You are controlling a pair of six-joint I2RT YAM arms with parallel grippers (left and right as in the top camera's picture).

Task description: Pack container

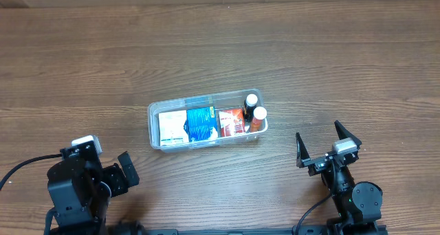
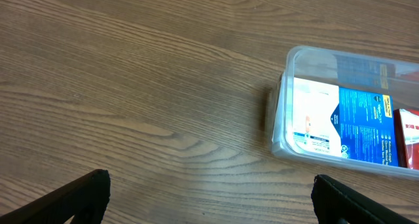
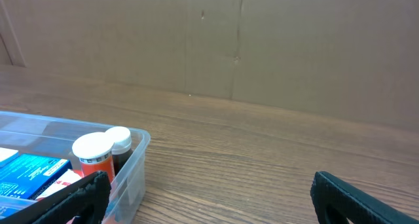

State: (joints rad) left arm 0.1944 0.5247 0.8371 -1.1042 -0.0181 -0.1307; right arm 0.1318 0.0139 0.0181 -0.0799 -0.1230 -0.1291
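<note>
The clear plastic container (image 1: 155, 128) sits mid-table. It holds a white box (image 1: 172, 127), a blue box (image 1: 201, 123), a red box (image 1: 230, 120) and two white-capped bottles (image 1: 256, 115) at its right end. My left gripper (image 1: 110, 168) is open and empty, near the front left, apart from the container. My right gripper (image 1: 322, 147) is open and empty, front right of the container. The container also shows in the left wrist view (image 2: 283, 112) and in the right wrist view (image 3: 134, 162), where an orange bottle (image 3: 95, 155) stands inside.
Bare wooden table (image 1: 82, 70) all around the container. A brown cardboard wall (image 3: 262, 47) stands behind the table's far edge.
</note>
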